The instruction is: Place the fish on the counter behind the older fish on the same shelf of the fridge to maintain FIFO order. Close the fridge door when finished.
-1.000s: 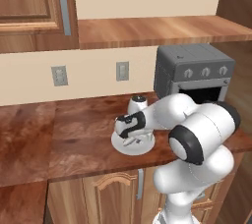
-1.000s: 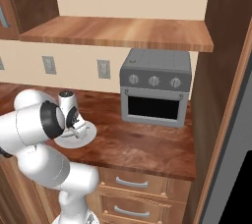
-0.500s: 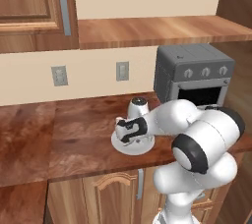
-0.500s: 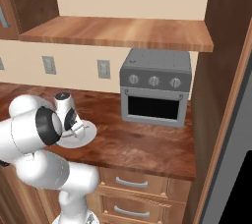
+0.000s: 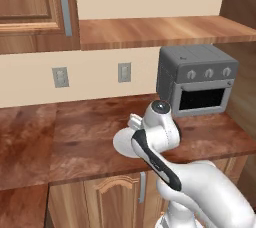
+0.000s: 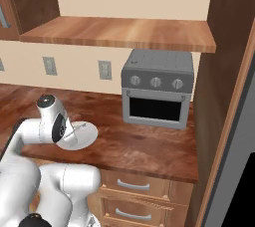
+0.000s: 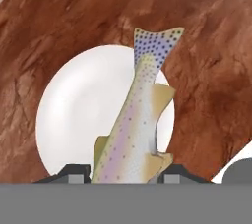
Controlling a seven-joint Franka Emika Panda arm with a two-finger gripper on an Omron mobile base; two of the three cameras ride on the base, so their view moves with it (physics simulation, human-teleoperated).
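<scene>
The fish (image 7: 140, 120), speckled silvery-grey with a spotted tail, hangs between my gripper's (image 7: 125, 176) two finger tips, which are shut on its body. Its tail points away from the hand, past the rim of the round white plate (image 7: 74, 110) below it. The plate rests on the reddish-brown counter (image 7: 206, 46). In the left base view the plate (image 5: 124, 144) lies near the counter's (image 5: 85, 132) front edge, partly hidden by my arm. The plate (image 6: 82, 136) also lies just right of my wrist in the right base view.
A grey toaster oven (image 5: 197, 79) stands at the back right of the counter, also seen as the oven (image 6: 157, 89). A wooden shelf (image 5: 160, 29) runs above it. A tall wooden panel (image 6: 219, 96) bounds the counter on the right. Drawers (image 6: 134, 186) sit below.
My hand has lifted off the plate with the fish in it, and the wrist now stands higher and closer to the base.
</scene>
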